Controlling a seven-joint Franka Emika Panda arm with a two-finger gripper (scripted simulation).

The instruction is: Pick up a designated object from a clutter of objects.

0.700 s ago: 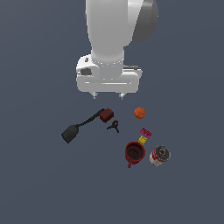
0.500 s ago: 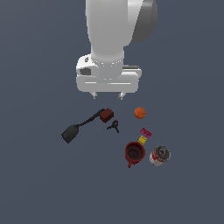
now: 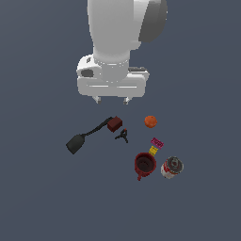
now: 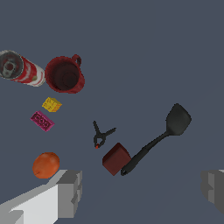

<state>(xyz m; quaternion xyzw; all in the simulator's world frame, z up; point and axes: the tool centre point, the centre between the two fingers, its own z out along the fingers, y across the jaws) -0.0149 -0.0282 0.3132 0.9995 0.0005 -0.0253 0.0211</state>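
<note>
- Against the frames from a moment ago we see a small change: our hand [image 3: 112, 100] has moved a little to the exterior view's left and away from the clutter, and nothing on the counter [image 3: 42, 197] has shifted.
- Our hand is open, fingers [image 4: 70, 192] spread wide and holding nothing.
- The orange ball [image 3: 150, 121] lies alone toward the exterior view's right, below and to the side of our fingertips, apart from every other item.
- Nearest to it are the dark red box [image 3: 115, 124] and black clip [image 3: 122, 136] on one side and the pink-yellow piece [image 3: 156, 146] on the other.
- The black tool [image 3: 85, 137] touches the box; the red mug [image 3: 145, 165] and can [image 3: 172, 167] stand just beside each other, further from the arm.
- Bare counter surrounds the cluster on all sides, and no edge is in view.
</note>
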